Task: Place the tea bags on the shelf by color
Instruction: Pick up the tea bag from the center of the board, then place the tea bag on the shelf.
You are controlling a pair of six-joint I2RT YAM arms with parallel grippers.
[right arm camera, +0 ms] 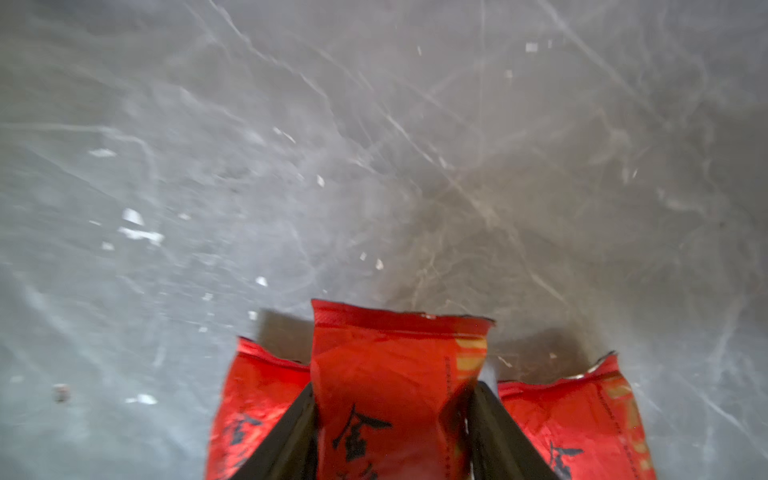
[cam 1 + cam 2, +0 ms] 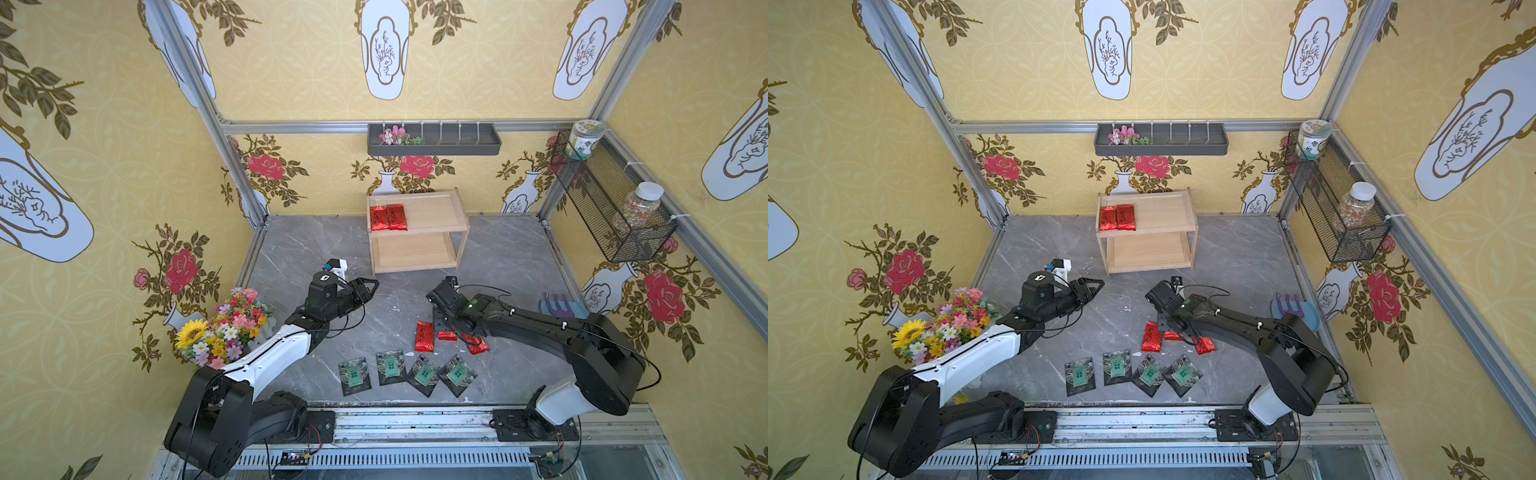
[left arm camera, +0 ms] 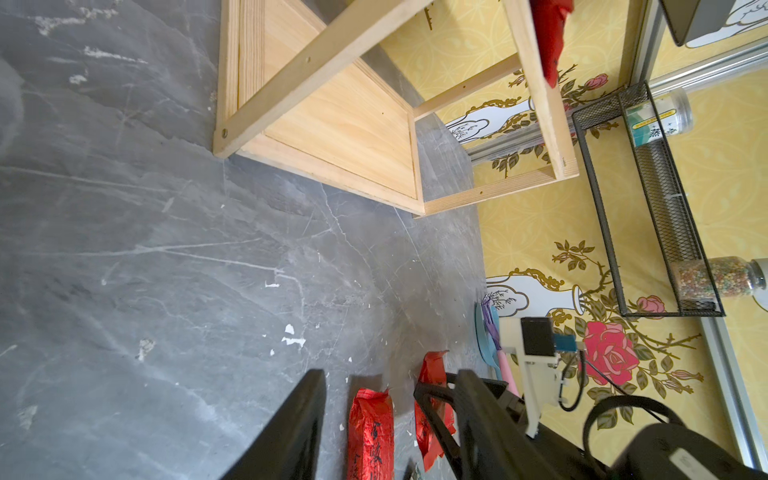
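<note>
We see right pincer [image 1: 394, 386] clamped across middle red sachet [image 1: 395, 345], long axis running out between fingers [image 1: 291, 432]; left pincer [image 2: 371, 289] half-open, empty, farther off; shelf [image 2: 436, 212] well apart.

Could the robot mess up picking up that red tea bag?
Yes, maybe. The right hand pinches the middle red tea bag, and red neighbours lie right beside it, so one might get dragged along. The foil looks shiny and crumpled, so it could slip out on the way to the shelf.
</note>
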